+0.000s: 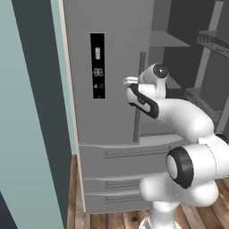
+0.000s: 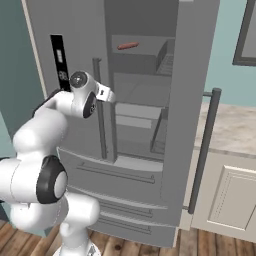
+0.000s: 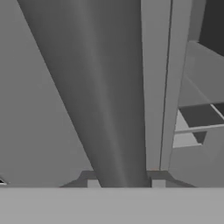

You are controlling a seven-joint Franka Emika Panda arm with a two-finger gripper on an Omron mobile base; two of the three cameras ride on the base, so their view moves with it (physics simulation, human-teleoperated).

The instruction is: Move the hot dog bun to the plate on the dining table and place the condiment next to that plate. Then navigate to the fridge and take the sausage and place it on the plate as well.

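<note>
We see a wooden floor under the grey fridge, whose right door stands open, the sausage lying on its top shelf in the upper middle of the right base view, and our claw pressed together on the left door's handle.

The left base view looks from behind the arm's left, forward at the tall grey metal fridge, facing its closed door with the black dispenser panel. The right base view faces the same fridge from the right, into its open compartment. Both share that panel. The hand view sits very near the fridge's long vertical handle.
</note>
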